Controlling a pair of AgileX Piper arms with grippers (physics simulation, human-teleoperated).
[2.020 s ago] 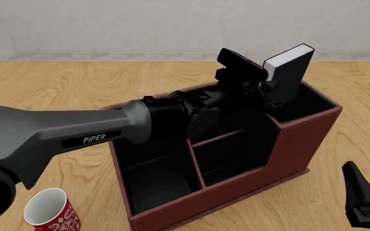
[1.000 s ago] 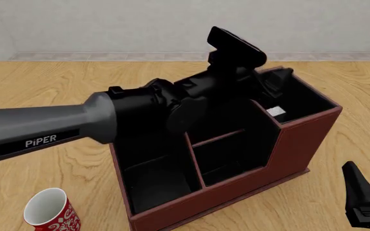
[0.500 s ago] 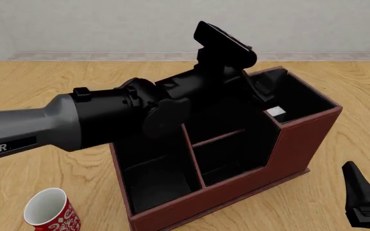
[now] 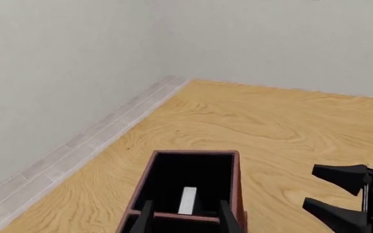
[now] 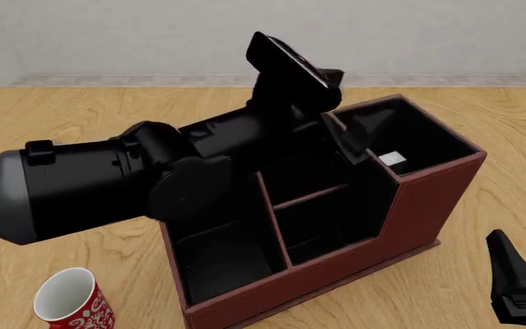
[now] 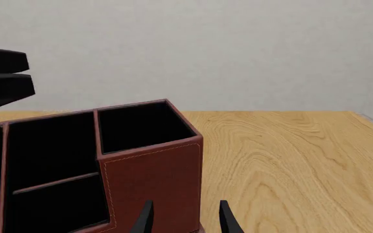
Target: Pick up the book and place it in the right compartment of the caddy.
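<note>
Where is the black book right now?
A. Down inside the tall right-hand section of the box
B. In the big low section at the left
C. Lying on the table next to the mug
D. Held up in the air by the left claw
A: the book's white page edge shows deep in the right compartment of the caddy, and the left claw grips nothing.
</note>
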